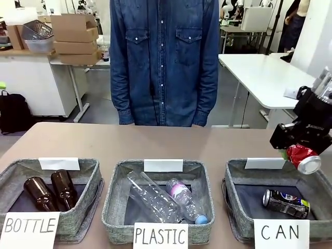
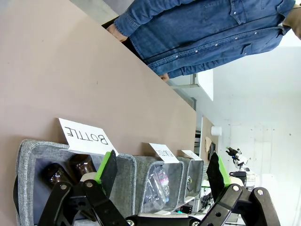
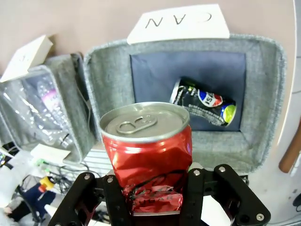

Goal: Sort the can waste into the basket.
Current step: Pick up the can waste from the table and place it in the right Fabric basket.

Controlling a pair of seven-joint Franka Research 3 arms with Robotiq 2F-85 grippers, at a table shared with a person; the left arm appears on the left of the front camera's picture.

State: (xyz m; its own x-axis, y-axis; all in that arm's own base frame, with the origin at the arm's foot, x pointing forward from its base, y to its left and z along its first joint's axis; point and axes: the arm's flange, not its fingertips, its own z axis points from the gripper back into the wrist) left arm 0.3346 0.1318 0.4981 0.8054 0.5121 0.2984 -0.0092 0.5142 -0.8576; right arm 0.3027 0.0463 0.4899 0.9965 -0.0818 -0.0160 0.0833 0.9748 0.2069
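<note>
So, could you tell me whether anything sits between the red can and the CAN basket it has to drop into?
Nothing visible does. The red can sits between the right gripper jaws above the open basket; only the black can lies inside, off to one side.

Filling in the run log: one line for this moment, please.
right gripper: red can between jaws, above CAN basket | black can: inside | left gripper: open
</note>
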